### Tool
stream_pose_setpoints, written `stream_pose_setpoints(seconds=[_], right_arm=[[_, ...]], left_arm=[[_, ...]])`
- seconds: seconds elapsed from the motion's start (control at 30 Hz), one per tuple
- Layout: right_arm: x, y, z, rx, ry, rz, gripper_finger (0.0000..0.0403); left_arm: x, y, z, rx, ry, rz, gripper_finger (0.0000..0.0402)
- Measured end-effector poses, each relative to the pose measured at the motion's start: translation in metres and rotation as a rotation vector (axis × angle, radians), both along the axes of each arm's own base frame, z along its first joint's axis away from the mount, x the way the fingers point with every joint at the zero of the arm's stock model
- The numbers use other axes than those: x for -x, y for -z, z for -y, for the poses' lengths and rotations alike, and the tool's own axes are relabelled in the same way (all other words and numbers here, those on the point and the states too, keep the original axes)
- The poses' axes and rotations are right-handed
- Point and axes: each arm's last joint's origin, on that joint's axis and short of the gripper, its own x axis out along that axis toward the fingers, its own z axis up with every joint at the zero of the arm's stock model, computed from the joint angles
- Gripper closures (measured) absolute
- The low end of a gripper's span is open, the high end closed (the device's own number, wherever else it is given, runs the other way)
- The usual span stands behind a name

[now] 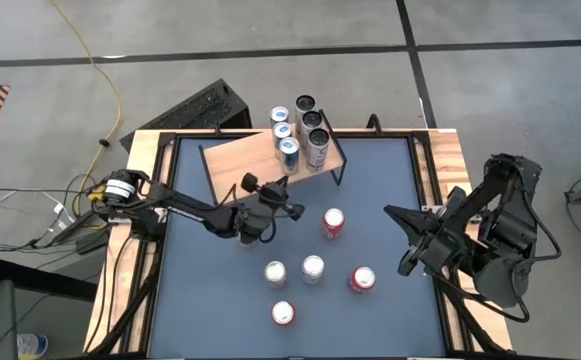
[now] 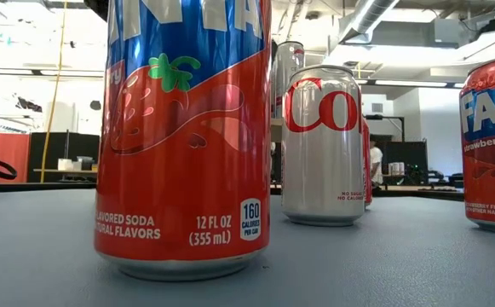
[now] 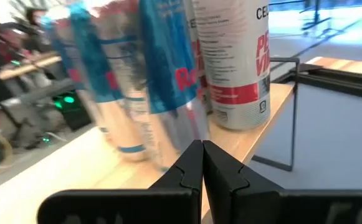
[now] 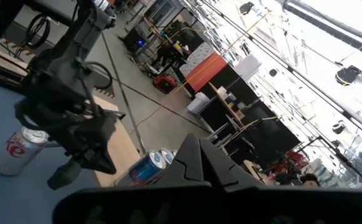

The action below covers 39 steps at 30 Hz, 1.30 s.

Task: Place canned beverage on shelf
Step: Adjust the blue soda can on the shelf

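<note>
Matte blue-grey table (image 1: 210,300) over concrete floor; closed, empty left hand (image 1: 292,210) just before the pale wooden shelf (image 1: 240,160); right hand (image 1: 406,268) closed, empty

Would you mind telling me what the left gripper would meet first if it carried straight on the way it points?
Probably the blue-and-silver cans on the shelf; the shut left gripper points straight at them, though depth is unclear.
</note>
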Motion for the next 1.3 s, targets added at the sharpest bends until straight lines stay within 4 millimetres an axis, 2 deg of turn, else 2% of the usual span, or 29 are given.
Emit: stream_pose_setpoints(seconds=[0.1,0.17,0.3,0.43,0.63,0.73,0.87,1.0,1.17,1.3], right_arm=[[0.0,0.0,0.0,0.005,0.0,-0.003,0.0403],[0.0,0.001,0.0,0.008,0.0,-0.006,0.0403],[0.002,0.002,-0.001,0.009,-0.011,-0.007,0.0403],[0.007,0.002,-0.005,0.007,-0.034,-0.005,0.0403],[0.011,0.002,-0.008,0.008,-0.058,-0.005,0.0403],[0.011,0.002,-0.008,0.008,-0.058,-0.005,0.0403],[0.01,0.002,-0.008,0.009,-0.054,-0.006,0.0403],[0.008,0.002,-0.006,0.016,-0.042,-0.011,0.0403],[0.006,0.003,-0.004,0.018,-0.03,-0.012,0.0403],[0.006,0.003,-0.004,0.018,-0.031,-0.012,0.0403]], left_arm=[[0.003,-0.003,0.008,-0.018,-0.032,-0.01,0.0402],[0.006,-0.009,0.007,-0.011,-0.026,0.012,0.0402],[0.017,-0.02,-0.007,-0.004,-0.029,0.042,0.0402],[0.043,-0.033,-0.021,0.019,0.018,0.111,0.0402],[0.091,-0.015,-0.053,0.0,0.145,0.327,0.0402],[0.106,-0.005,-0.065,-0.008,0.204,0.47,0.0402],[0.105,0.0,-0.072,-0.021,0.2,0.52,0.0402],[0.086,-0.004,-0.073,-0.032,0.235,0.501,0.0402],[0.063,-0.01,-0.077,-0.024,0.19,0.45,0.0402],[0.058,-0.011,-0.078,-0.004,0.058,0.387,0.0402]])
